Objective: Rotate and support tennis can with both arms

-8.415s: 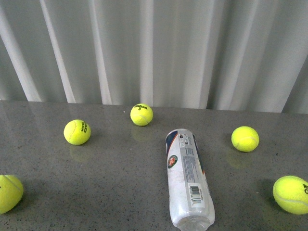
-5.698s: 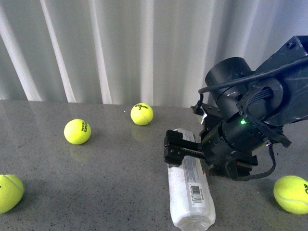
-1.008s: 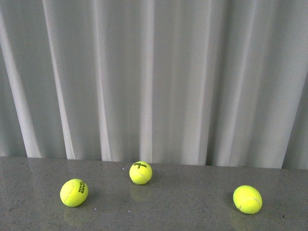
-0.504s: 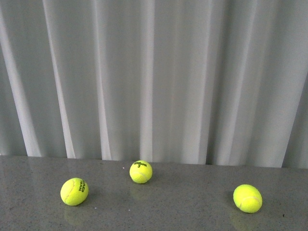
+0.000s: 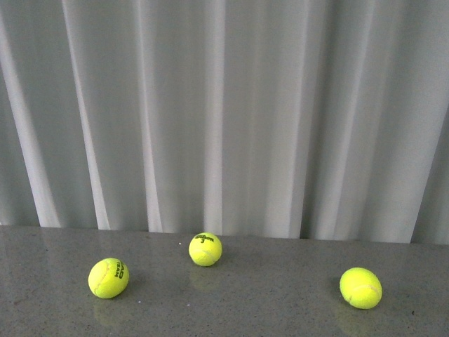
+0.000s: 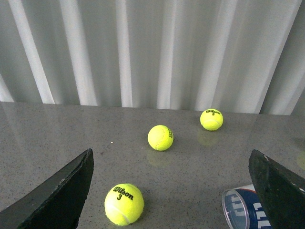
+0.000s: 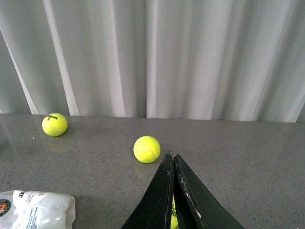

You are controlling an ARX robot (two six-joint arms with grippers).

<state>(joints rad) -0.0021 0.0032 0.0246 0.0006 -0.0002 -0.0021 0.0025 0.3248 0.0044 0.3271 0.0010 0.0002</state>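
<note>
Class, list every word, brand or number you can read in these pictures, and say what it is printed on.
"Wilson 3": nearest tennis ball, left wrist view.
"Wilson 3": farthest tennis ball, same view.
Tennis can: white letters cut off; unreadable.
Left tennis ball, front view: "HEAD TEAM".

Left gripper [image 6: 170, 155] matte black wedge plates, right gripper [image 7: 172, 156] black, edges scuffed pale

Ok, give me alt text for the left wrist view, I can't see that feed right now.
The left gripper is open, its two black fingers spread wide over a grey table. One end of the tennis can, silver-rimmed, shows beside one finger, cut off by the frame; three tennis balls lie ahead, before a white curtain.
</note>
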